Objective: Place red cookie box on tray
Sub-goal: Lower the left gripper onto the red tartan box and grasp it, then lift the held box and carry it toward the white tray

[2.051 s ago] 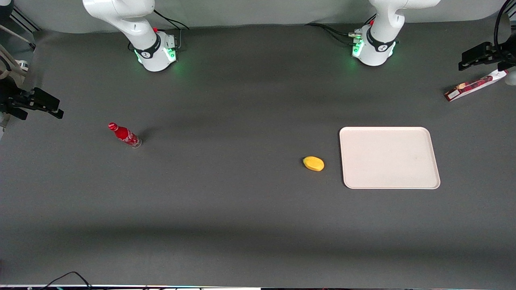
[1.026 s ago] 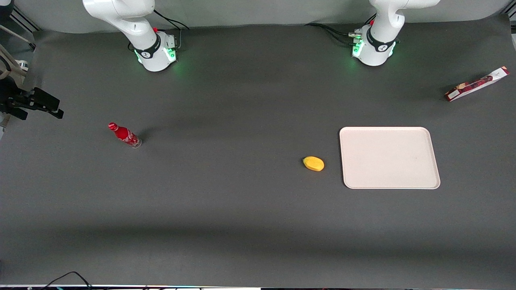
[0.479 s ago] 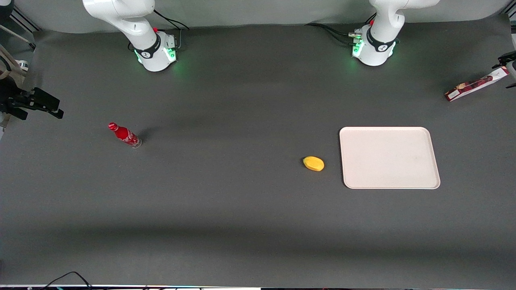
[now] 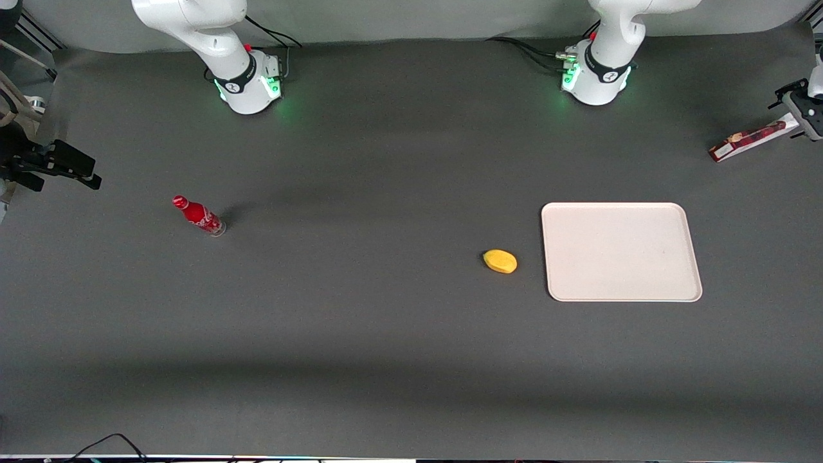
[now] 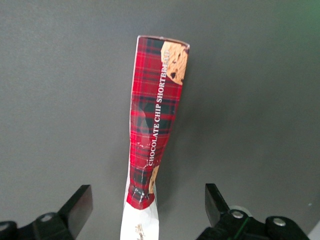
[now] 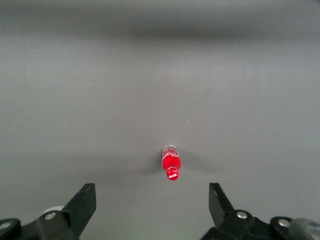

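In your front view, the red cookie box (image 4: 748,142) lies flat on the dark counter (image 4: 386,321) at the upper right of the frame, at the working arm's end, slanting up toward the frame's right edge. The gripper (image 4: 800,112) sits at that same edge, over the box's outer end. The tray (image 4: 621,251) lies right of centre, nearer the camera than the box and well apart from it, with nothing on it. A yellow fruit (image 4: 500,261) rests just beside the tray's edge, on the side toward the parked arm. A small red soda bottle (image 4: 198,216) stands left of centre, toward the parked arm's end. In your left wrist view, the fingers (image 5: 80,207) are spread wide, one on each side of the box (image 5: 156,120), touching neither its sides nor its top; they hold nothing. The box runs lengthwise away from the camera, its tartan face up, reading "CHOCOLATE CHIP SHORTBREAD", its white label end lying between the fingers. In your right wrist view, the bottle (image 6: 171,163) stands alone on the counter (image 6: 150,75), lower centre of the frame.
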You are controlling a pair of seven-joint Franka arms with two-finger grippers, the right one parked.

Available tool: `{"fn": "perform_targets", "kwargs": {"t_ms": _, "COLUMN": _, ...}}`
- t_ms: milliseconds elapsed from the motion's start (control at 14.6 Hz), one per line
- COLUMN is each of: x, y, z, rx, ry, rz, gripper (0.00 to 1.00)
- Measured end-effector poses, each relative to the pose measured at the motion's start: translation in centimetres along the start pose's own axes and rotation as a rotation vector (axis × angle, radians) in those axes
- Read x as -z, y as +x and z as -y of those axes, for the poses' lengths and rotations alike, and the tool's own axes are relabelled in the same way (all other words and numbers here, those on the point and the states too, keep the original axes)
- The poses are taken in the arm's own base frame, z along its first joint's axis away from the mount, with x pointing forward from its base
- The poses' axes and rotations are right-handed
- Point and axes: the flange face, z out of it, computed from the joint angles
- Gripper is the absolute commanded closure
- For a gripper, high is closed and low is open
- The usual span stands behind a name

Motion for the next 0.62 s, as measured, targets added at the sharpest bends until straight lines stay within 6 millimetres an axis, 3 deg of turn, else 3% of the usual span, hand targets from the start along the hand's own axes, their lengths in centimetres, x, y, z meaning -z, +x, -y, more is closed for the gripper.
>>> {"fn": "perform_targets", "kwargs": {"t_ms": 205, "x": -2.2, "y": 0.0, "z": -0.7, "rx": 0.003, "ry": 0.025, "rz": -0.024, "gripper": 0.01}}
{"fn": "perform_targets", "kwargs": {"t_ms": 274, "x": -3.0, "y": -0.1, "z": -1.1, "rx": 0.006, "ry": 0.023, "rz": -0.039, "gripper": 0.16}}
{"fn": "perform_targets", "kwargs": {"t_ms": 342, "x": -3.8, "y": -0.2, "z": -1.4, "rx": 0.007, "ry": 0.022, "rz": -0.058, "gripper": 0.87}}
{"fn": "perform_targets", "kwargs": {"t_ms": 410, "x": -4.5, "y": -0.4, "z": -1.5, "rx": 0.01, "ry": 0.027, "rz": -0.075, "gripper": 1.0}}
{"fn": "perform_targets", "kwargs": {"t_ms": 615, "x": -6.3, "y": -0.6, "z": -1.8, "rx": 0.021, "ry": 0.021, "rz": -0.094, "gripper": 1.0}}
